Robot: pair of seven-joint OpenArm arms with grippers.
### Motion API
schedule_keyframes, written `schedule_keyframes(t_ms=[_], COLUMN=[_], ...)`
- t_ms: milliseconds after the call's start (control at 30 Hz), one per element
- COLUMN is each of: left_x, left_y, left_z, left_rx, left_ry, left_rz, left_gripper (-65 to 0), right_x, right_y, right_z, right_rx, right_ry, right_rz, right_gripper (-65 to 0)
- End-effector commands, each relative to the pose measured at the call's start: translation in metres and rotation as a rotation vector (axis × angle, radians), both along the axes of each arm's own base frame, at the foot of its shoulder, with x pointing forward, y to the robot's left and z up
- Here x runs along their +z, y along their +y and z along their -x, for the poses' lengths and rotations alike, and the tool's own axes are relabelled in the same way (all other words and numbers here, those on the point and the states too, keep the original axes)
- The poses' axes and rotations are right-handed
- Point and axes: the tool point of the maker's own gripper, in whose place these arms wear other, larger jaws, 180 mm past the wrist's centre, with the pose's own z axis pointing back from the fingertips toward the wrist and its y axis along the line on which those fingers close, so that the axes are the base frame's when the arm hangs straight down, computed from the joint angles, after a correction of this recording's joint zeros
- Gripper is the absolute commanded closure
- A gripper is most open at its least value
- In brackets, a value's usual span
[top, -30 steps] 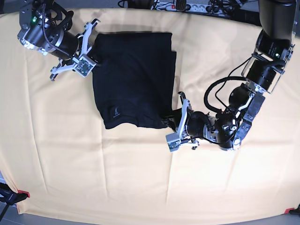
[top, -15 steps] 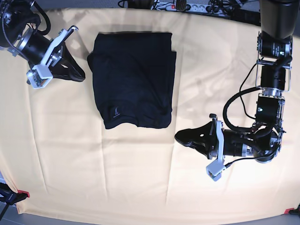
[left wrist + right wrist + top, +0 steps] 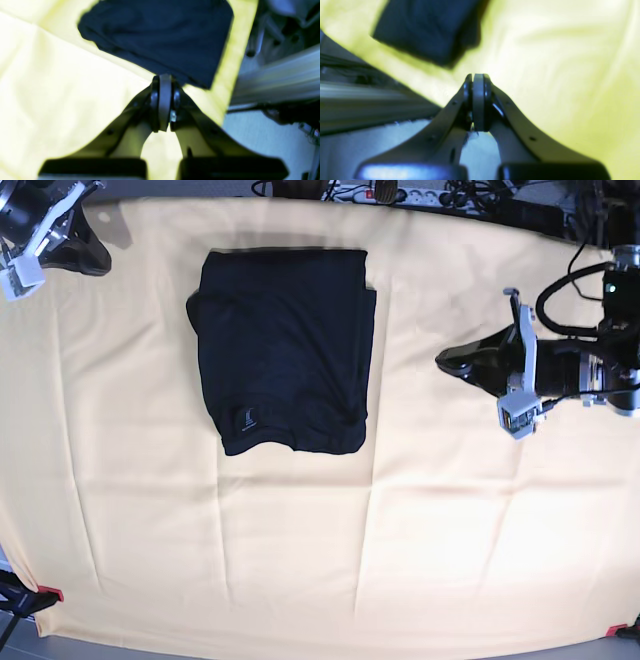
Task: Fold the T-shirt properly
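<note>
The black T-shirt (image 3: pixel 285 350) lies folded into a compact rectangle on the yellow cloth, left of centre and near the far edge, with its tiny pale logo (image 3: pixel 245 418) near the front left corner. My left gripper (image 3: pixel 447 363) is shut and empty, well to the right of the shirt. My right gripper (image 3: pixel 100 262) is shut and empty at the far left corner. The left wrist view shows the shut left gripper (image 3: pixel 162 82) with the shirt (image 3: pixel 160 35) ahead. The right wrist view shows the shut right gripper (image 3: pixel 477 80) with the shirt (image 3: pixel 427 27) ahead.
The yellow cloth (image 3: pixel 400 530) covers the whole table, with creases across it. Red clamps (image 3: pixel 48 593) hold its front corners. A power strip and cables (image 3: pixel 400 192) lie beyond the far edge. The table edge and floor (image 3: pixel 262 130) show in both wrist views.
Both grippers left the shirt's edges, shut, and pulled away: the left one to the right and farther back, the right one to the far left corner. The shirt stayed flat.
</note>
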Motion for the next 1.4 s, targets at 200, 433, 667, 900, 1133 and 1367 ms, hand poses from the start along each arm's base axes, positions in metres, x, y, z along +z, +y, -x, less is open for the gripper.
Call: schedule_keyframes(t_ms=[200, 433, 667, 900, 1133, 1367], left_x=[0.005, -0.015, -0.033, -0.049, -0.097, -0.172], left_y=[0.017, 0.025, 0.025, 0.025, 0.022, 0.024], left_z=[0.059, 0.129, 0.217, 0.268, 0.283, 0.303], left_rx=[0.043, 0.065, 0.014, 0.159, 0.306, 0.401], left_ry=[0.027, 0.237, 0.552, 0.786, 0.949, 1.078], left_rz=[-0.072, -0.129, -0.131, -0.048, 0.036, -0.014], left_gripper=[0.0, 0.0, 0.0, 0.0, 0.0, 0.0], right_x=[0.003, -0.006, -0.011, -0.05, -0.122, -0.199], right_y=[-0.022, -0.022, -0.023, -0.003, -0.004, 0.006], right_z=[0.037, 0.09, 0.133, 0.171, 0.223, 0.234], right_rx=[-0.044, -0.035, -0.046, -0.097, -0.112, -0.111], right_ry=[0.105, 0.315, 0.483, 0.659, 0.867, 0.923], right_rz=[0.078, 0.081, 0.054, -0.17, -0.155, -0.13], right_gripper=[0.0, 0.0, 0.0, 0.0, 0.0, 0.0])
